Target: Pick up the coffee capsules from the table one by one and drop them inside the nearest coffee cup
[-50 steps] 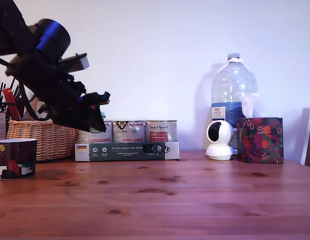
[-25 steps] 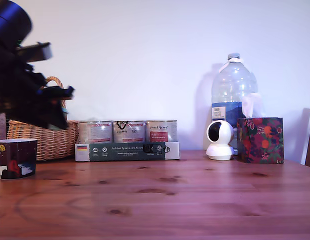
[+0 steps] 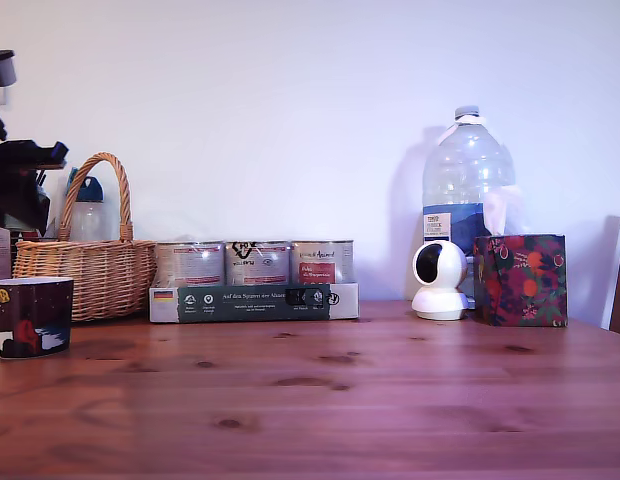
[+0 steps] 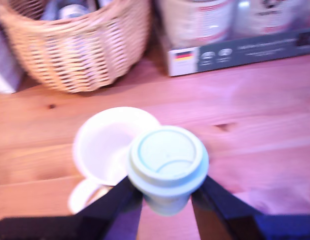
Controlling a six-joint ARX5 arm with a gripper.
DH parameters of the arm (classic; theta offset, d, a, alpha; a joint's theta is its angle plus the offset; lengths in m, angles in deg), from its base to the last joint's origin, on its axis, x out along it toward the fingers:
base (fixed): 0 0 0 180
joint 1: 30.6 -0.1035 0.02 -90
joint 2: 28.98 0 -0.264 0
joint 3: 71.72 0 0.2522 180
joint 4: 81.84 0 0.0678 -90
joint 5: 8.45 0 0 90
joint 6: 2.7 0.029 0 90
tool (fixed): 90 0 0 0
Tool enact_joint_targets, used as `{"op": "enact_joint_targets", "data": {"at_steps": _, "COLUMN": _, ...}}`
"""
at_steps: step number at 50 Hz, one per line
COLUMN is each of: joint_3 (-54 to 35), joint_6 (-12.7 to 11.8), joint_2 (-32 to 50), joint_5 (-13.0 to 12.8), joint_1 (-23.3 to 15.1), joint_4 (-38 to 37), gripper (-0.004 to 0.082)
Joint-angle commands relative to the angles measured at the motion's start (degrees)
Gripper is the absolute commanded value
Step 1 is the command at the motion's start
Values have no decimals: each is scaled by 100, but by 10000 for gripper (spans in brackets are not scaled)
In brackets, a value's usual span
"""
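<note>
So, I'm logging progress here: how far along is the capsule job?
Done: the pick. The gripper is shut on the pale green coffee capsule, lifted off the table. In hand: carrying it above the coffee cup, whose inside looks empty. Left: releasing it into the cup. No other capsules show on the table.

Exterior: low, table-level; wrist: downward, close; shared basket (image 3: 85,270).
</note>
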Motion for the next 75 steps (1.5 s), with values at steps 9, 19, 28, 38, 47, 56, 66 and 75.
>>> {"op": "enact_joint_targets", "data": {"at_steps": 9, "joint_3": -92, "joint_6": -17, "joint_2": 11, "joint_5": 33, "joint_1": -229, "joint_4": -94, "gripper": 178}}
{"op": "enact_joint_targets", "data": {"at_steps": 19, "joint_3": 87, "joint_6": -17, "joint_2": -68, "joint_5": 179, "joint_1": -297, "joint_4": 142, "gripper": 178}}
{"op": "enact_joint_targets", "data": {"at_steps": 28, "joint_3": 551, "joint_6": -13, "joint_2": -411, "joint_5": 269, "joint_1": -315, "joint_4": 634, "gripper": 178}}
{"op": "enact_joint_targets", "data": {"at_steps": 38, "joint_3": 1091, "joint_6": 35, "joint_2": -752, "joint_5": 299, "joint_1": -315, "joint_4": 1071, "gripper": 178}}
{"op": "enact_joint_targets", "data": {"at_steps": 47, "joint_3": 1759, "joint_6": 37, "joint_2": -1207, "joint_5": 306, "joint_1": -387, "joint_4": 1738, "gripper": 178}}
{"op": "enact_joint_targets", "data": {"at_steps": 56, "joint_3": 2365, "joint_6": 138, "joint_2": -1591, "joint_5": 286, "joint_1": -398, "joint_4": 2341, "gripper": 178}}
{"op": "enact_joint_targets", "data": {"at_steps": 66, "joint_3": 2977, "joint_6": 151, "joint_2": -2035, "joint_5": 282, "joint_1": -470, "joint_4": 2898, "gripper": 178}}
{"op": "enact_joint_targets", "data": {"at_steps": 75, "joint_3": 3397, "joint_6": 293, "joint_2": -2413, "joint_5": 203, "joint_1": -505, "joint_4": 3370, "gripper": 178}}
